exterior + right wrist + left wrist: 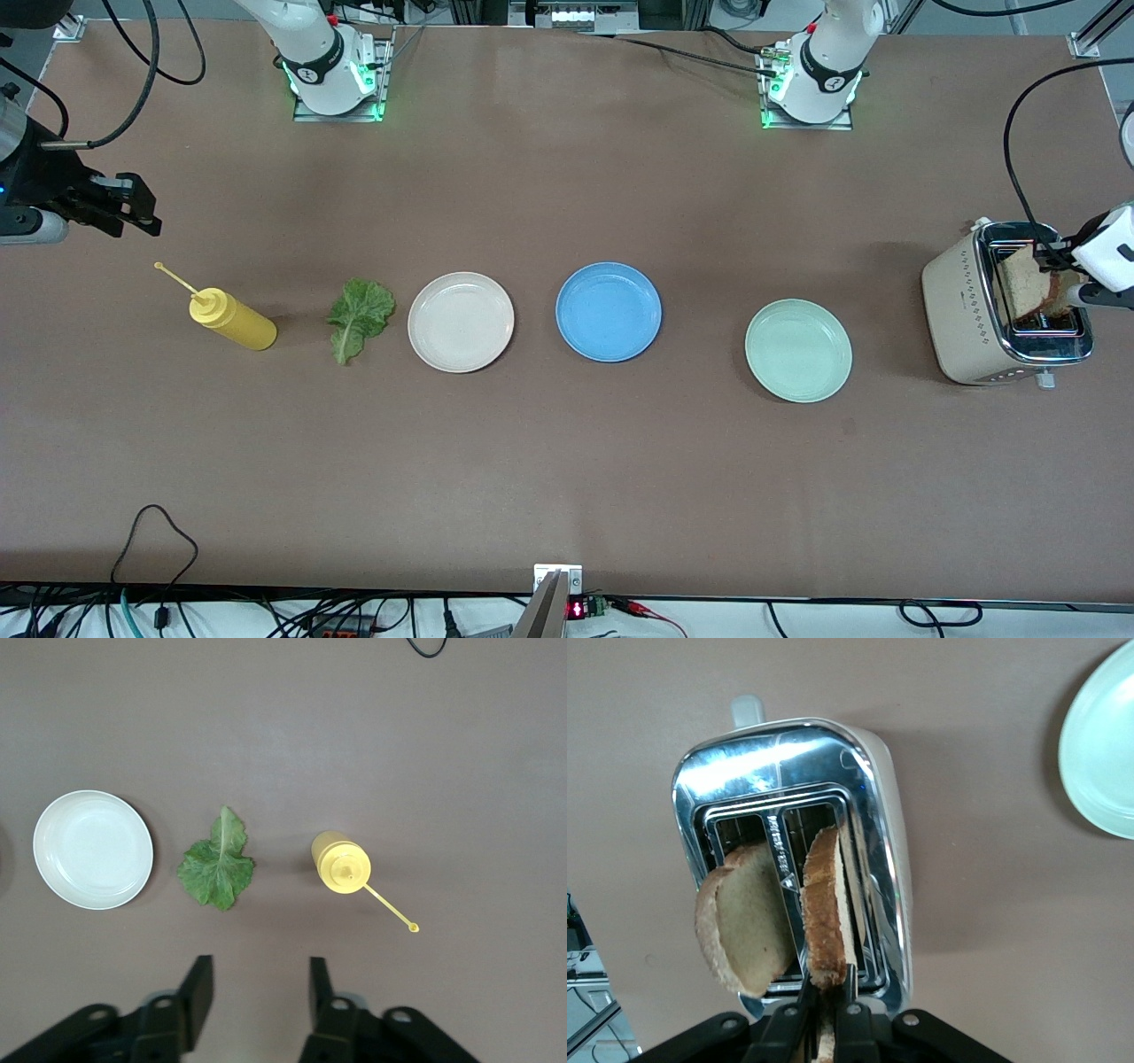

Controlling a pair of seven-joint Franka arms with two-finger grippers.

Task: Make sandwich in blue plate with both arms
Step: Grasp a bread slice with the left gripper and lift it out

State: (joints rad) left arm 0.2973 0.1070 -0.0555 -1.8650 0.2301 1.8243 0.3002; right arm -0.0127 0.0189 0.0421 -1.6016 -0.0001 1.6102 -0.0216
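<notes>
The right gripper hangs over the table at the right arm's end, above bare surface and farther from the front camera than the yellow squeeze bottle; its fingers stand spread with nothing between them. The bottle stands upright, its thin nozzle pointing toward the right arm's end. Beside it, toward the middle, lies a crinkled green lettuce leaf, flat on the table and touching nothing. Next in the row comes the cream-white plate, then the blue plate near the table's middle, then the pale mint-green plate, slightly nearer the front camera. All three plates sit apart from one another.

At the left arm's end stands a beige toaster with a chrome top. Two bread slices poke out of its slots. The left gripper is over the toaster, its fingers pressed together on one bread slice, which stands on edge, partly out of its slot. The other bread slice leans outward, tilted from the neighbouring slot.
</notes>
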